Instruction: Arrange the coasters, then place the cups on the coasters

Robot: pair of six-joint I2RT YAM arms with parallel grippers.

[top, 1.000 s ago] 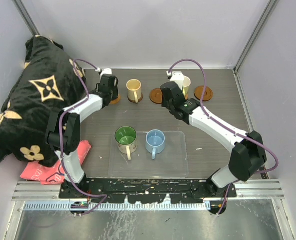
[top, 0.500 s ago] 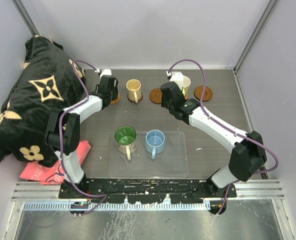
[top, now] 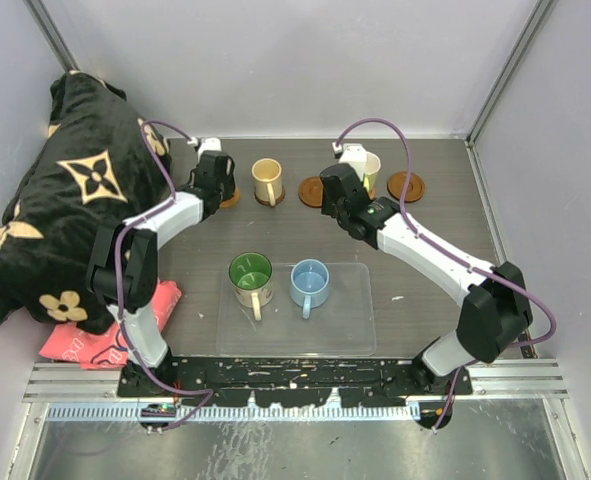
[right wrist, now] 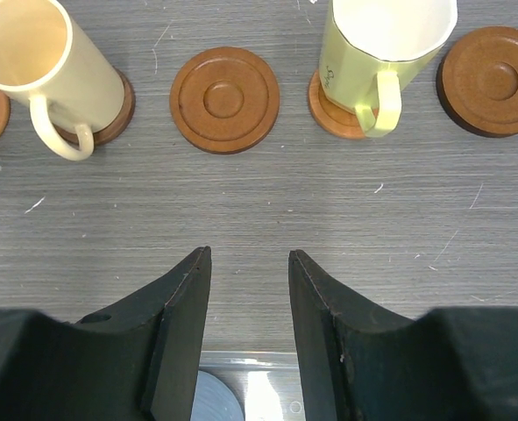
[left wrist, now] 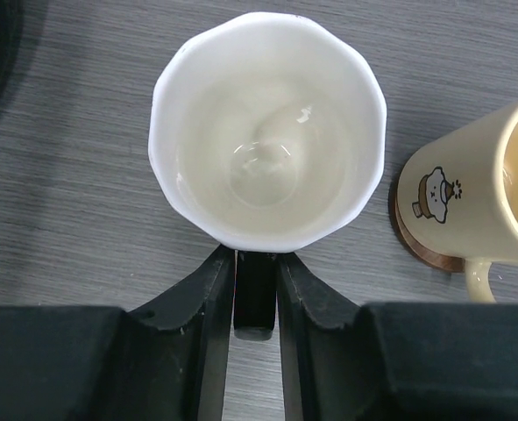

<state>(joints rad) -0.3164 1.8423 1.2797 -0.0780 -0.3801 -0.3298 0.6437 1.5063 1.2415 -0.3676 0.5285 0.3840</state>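
Note:
The black cup [left wrist: 267,132], white inside, stands at the back left with its black handle [left wrist: 255,294] between the fingers of my left gripper [left wrist: 256,263]. The jaws sit barely open, a thin gap beside the handle. A coaster edge [top: 232,199] shows next to that gripper. A cream cup [top: 266,180] [right wrist: 31,61] and a pale yellow cup [top: 372,170] [right wrist: 372,61] each stand on a coaster. Two coasters lie bare [right wrist: 224,99] [right wrist: 491,79]. My right gripper [right wrist: 248,254] hangs open and empty, short of the row. A green-inside cup [top: 250,275] and a light blue cup [top: 310,282] stand in the tray.
The clear plastic tray [top: 355,320] lies at the table's near middle. A black patterned cloth [top: 65,200] is heaped at the left, with a pink cloth [top: 75,335] below it. Enclosure walls close the back and sides.
The left jaws have eased slightly apart around the black cup's handle. The right arm has not moved.

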